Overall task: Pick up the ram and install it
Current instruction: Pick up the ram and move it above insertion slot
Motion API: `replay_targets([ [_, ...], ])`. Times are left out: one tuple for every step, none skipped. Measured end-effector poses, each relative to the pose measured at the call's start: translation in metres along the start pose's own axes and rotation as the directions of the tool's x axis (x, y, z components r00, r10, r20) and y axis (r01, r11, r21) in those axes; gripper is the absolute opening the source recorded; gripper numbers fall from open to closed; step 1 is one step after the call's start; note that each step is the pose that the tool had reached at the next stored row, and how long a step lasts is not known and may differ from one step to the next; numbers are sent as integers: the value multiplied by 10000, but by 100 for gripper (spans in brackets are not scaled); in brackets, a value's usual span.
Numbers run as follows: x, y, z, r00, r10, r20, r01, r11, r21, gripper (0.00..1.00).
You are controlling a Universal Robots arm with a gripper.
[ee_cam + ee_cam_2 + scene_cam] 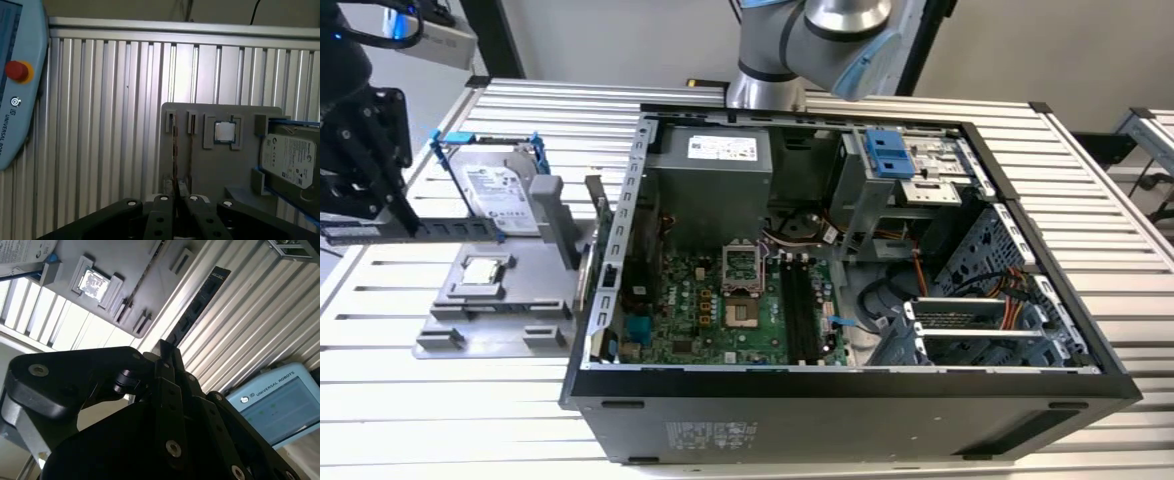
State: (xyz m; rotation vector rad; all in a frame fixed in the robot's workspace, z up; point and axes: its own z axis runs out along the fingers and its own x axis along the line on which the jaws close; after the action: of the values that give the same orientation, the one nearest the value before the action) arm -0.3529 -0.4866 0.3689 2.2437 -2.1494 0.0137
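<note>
The ram (454,230) is off the table, lying level and clamped in the claw (400,226). It is near the grey holder (494,312) at the exterior view's left and well apart from the open computer case (854,405). The pick-up looks done and the installing not yet begun, as the memory slots (795,300) inside the case appear bare. What is left calls for lining the ram's long edge squarely over one slot and pressing evenly.

The exterior view gives the gap to the case and the hard drive (500,190) standing on the holder. The second wrist view shows the ram's (197,302) chip face running out from the claw (165,351) over the ribbed table (260,315). The first wrist view shows the ram (174,150) edge-on, a thin line rising from the claw (175,188).
</note>
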Motion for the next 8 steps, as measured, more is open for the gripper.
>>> replay_targets([
  [1, 1, -25, 10000, 0, 0, 0, 10000, -1, 0],
  [1, 1, -46, 10000, 1, 0, -1, 10000, -1, 0],
  [2, 2, -67, 10000, 0, 0, 0, 10000, -1, 0],
  [3, 2, -87, 10000, 0, 0, 0, 10000, 0, 0],
  [3, 2, -107, 10000, 0, 0, 0, 10000, 1, 0],
  [4, 2, -128, 10000, 0, 1, 0, 10000, 0, 0],
  [5, 3, -149, 10000, -1, 0, 1, 10000, 0, 0],
  [6, 3, -171, 10000, -1, 0, 1, 10000, 0, 0],
])
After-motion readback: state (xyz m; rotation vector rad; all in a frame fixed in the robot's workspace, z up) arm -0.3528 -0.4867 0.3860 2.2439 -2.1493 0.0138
